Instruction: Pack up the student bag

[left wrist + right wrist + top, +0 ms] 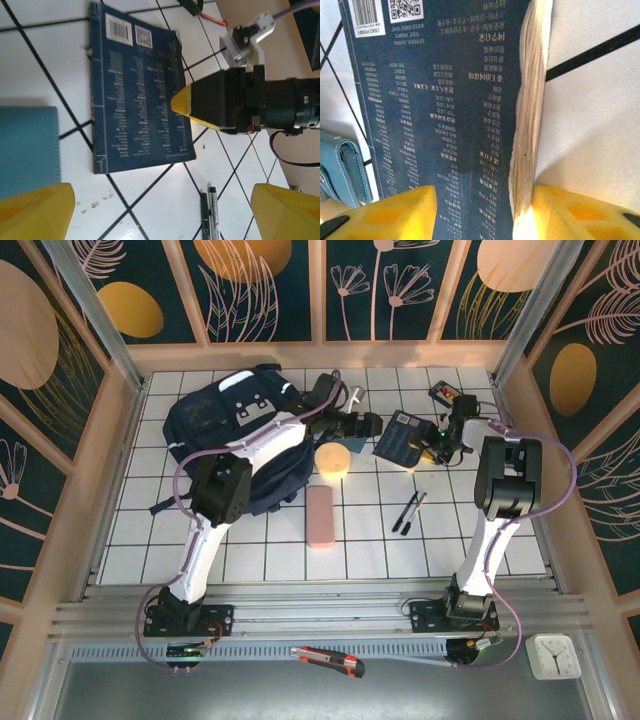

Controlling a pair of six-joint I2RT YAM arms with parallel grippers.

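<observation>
1. While the student bag (205,425) lies at the far left of the surface (370,550), the left fingers (35,212) hang wide open.
2. The right fingers (395,212), parted, straddle the blue book (445,100) at its page edge.

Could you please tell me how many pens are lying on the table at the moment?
2. One pen and a second pen lie side by side on the white table, right of the pink pencil case. More could be hidden under the student bag.
</observation>
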